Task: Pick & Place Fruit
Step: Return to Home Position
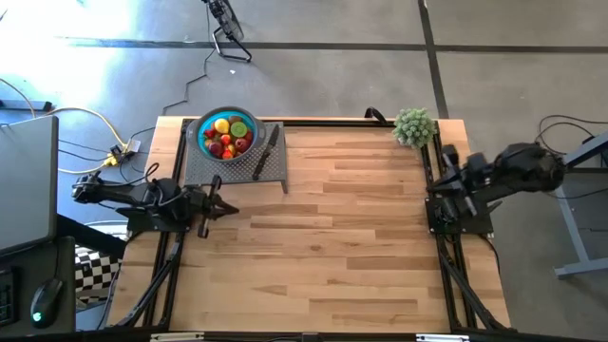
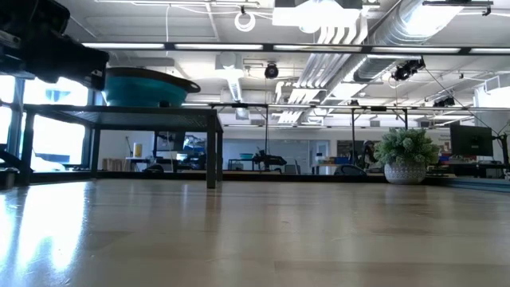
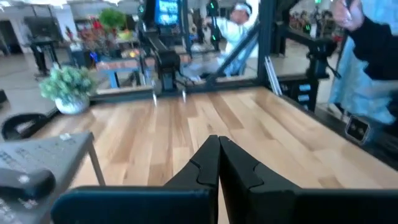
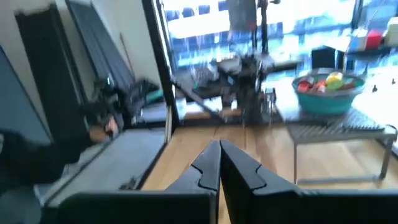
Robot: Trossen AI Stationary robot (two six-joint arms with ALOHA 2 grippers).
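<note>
Overhead, looking straight down: the fruit (image 1: 228, 136), a small heap of red, yellow, orange and green pieces, lies inside a teal bowl (image 1: 203, 126). The bowl stands on a grey shelf (image 1: 275, 171) at the far left corner of the wooden tabletop (image 1: 351, 247). A black-handled knife (image 1: 266, 152) lies on the shelf just beside the bowl. My left gripper (image 1: 233, 208) is held well above the tabletop's left edge, just in front of the shelf, apart from the fruit and pointing across the wood. My right arm (image 1: 513, 166) is folded at the right edge, well apart from the bowl. A fuzzy green plant ball (image 1: 414, 125) stands at the far right corner.

From tabletop height: the bowl's rim rises above the shelf top on the left, and its wall hides the fruit. The plant stands far right.

Through my left wrist camera: the two dark fingers press together with nothing between them. A corner of the shelf shows to one side, and a person's dark sleeve (image 3: 373, 37) shows beyond the tabletop.

Through my right wrist camera: my right gripper (image 4: 219, 146) is likewise closed and empty. Across the tabletop the fruit shows piled in the bowl on the shelf, far from these fingers.
</note>
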